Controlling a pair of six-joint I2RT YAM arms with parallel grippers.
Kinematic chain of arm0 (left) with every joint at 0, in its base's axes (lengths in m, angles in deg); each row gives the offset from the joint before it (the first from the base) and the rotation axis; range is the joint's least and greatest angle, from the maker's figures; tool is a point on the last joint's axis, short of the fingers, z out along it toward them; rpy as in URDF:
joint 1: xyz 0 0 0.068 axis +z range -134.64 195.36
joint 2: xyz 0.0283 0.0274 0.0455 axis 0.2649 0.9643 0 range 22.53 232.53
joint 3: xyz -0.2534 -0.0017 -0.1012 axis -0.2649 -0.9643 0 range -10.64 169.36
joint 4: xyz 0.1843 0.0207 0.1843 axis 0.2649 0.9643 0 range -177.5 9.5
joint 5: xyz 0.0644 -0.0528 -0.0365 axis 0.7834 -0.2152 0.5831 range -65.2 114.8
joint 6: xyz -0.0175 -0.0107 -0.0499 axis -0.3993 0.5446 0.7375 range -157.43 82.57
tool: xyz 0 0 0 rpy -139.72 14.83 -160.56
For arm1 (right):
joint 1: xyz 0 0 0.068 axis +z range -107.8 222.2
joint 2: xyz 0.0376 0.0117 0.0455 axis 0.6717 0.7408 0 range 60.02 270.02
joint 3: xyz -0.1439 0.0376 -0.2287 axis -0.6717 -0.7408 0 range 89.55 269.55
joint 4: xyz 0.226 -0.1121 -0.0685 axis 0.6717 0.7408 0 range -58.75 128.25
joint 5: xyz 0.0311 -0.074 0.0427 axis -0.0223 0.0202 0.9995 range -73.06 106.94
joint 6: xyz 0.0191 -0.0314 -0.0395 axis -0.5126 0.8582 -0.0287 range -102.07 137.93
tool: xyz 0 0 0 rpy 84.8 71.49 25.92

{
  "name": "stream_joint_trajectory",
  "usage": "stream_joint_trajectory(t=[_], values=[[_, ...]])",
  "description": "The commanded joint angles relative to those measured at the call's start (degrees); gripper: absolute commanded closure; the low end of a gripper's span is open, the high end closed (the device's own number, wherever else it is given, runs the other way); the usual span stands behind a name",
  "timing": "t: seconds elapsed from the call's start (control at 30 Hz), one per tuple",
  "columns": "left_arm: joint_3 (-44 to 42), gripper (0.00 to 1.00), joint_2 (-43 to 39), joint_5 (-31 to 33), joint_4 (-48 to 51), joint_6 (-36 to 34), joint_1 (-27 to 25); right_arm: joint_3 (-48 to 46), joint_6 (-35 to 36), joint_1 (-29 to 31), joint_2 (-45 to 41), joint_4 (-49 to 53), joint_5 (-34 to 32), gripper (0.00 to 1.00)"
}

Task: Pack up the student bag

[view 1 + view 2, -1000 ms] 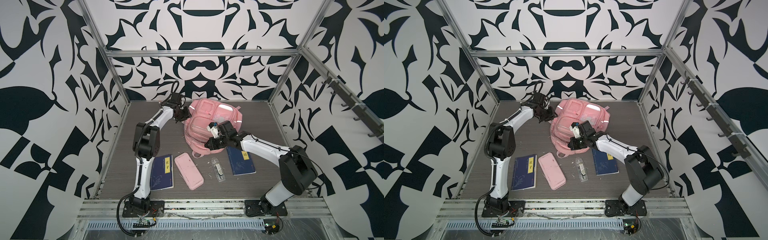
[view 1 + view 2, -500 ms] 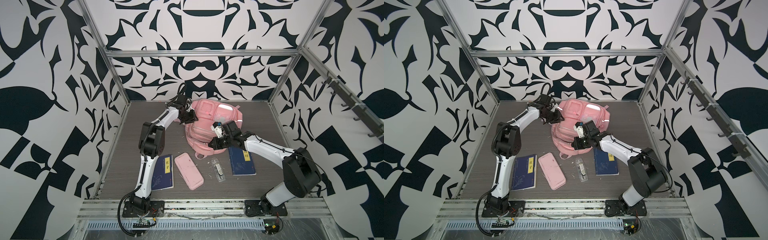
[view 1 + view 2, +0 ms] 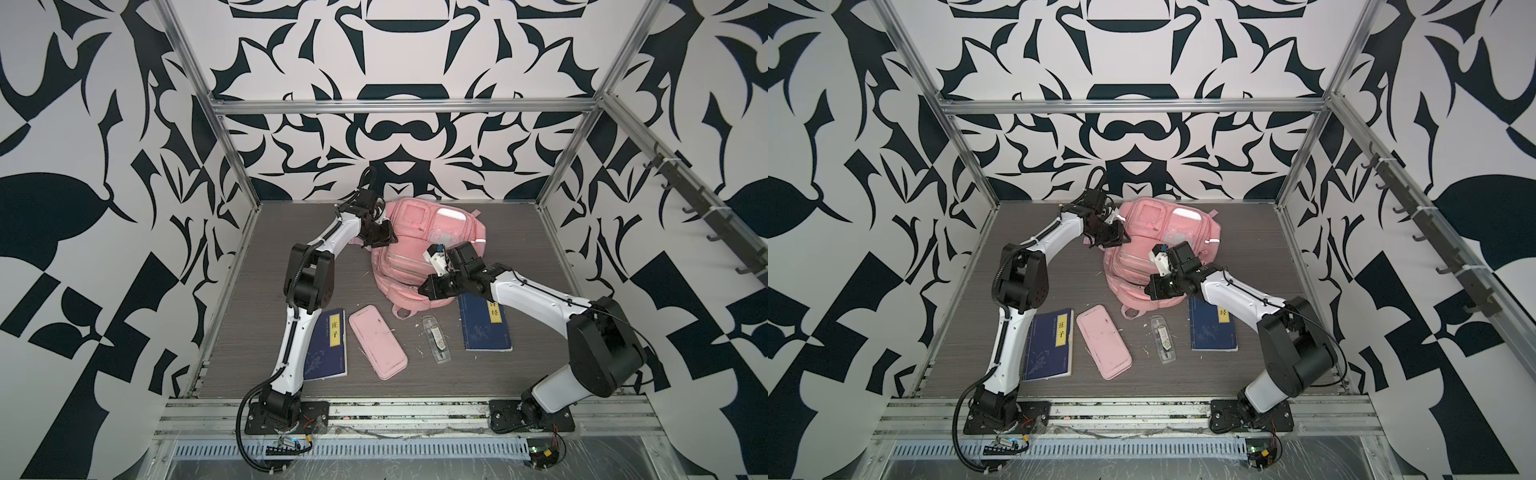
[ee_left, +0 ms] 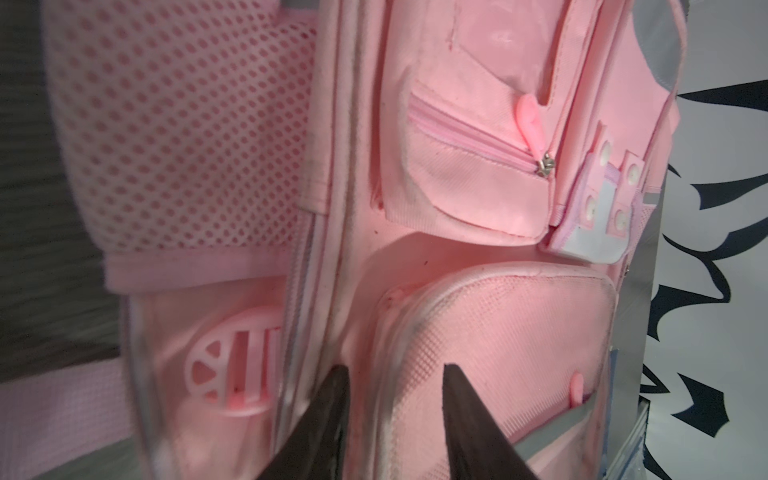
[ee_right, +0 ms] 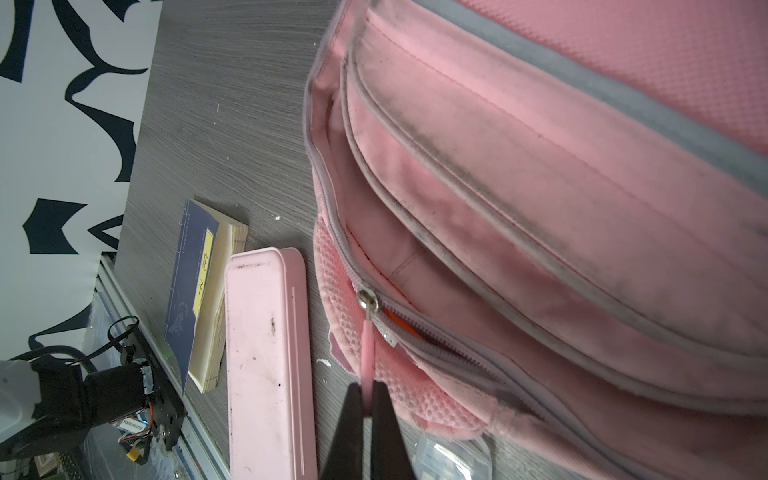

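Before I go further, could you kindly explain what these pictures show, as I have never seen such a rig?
These are two white robot arms, each ending in a two-fingered claw. Two pictures come from two overhead cameras, two from cameras on the wrists. On the grey table lie the pink student bag, two blue books, a pink pencil case and a small clear case. The right claw is shut on the pink zip pull of a partly open zip. The left claw rests against the bag's left side, jaws apart astride a seam; whether it pinches, I cannot tell.
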Motion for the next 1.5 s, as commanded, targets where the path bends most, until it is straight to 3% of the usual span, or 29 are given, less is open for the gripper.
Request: stream_joint_trajectory(t=[0.0, 0.07, 0.23, 0.27, 0.4, 0.77, 0.97, 1.47], values=[[2.48, 0.60, 2.41, 0.31, 3.63, -1.56, -0.45, 0.40, 0.89, -0.21, -2.04, -0.67, 0.60, 1.00], [2.51, 0.68, 2.75, -0.61, 3.58, -1.53, -0.47, 0.53, 0.99, -0.17, -1.96, -0.62, 0.68, 1.00], [-1.92, 0.99, 0.94, -5.45, -1.33, 1.93, 0.67, 0.81, 1.31, -0.17, -1.58, -0.13, 0.72, 1.00], [-3.59, 1.00, 0.30, -6.48, -3.31, 4.08, 1.37, 0.90, 1.41, -0.14, -1.45, -0.09, 0.75, 1.00], [-12.71, 1.00, -4.85, -6.75, -12.10, 10.02, 3.94, 1.30, 1.55, -0.22, -1.06, 0.36, 0.84, 1.00], [-43.56, 1.00, -23.11, 2.96, -40.12, 31.56, 8.26, 3.03, 2.46, 0.34, 1.52, 1.09, 3.03, 1.00], [-45.25, 1.00, -23.49, 2.64, -45.83, 37.96, 7.72, 4.62, 3.30, 3.06, 3.63, 2.33, 3.05, 1.00], [-47.31, 1.00, -24.85, 4.07, -48.14, 40.96, 6.33, 14.18, -1.11, 7.80, 12.26, -3.51, 2.96, 1.00]])
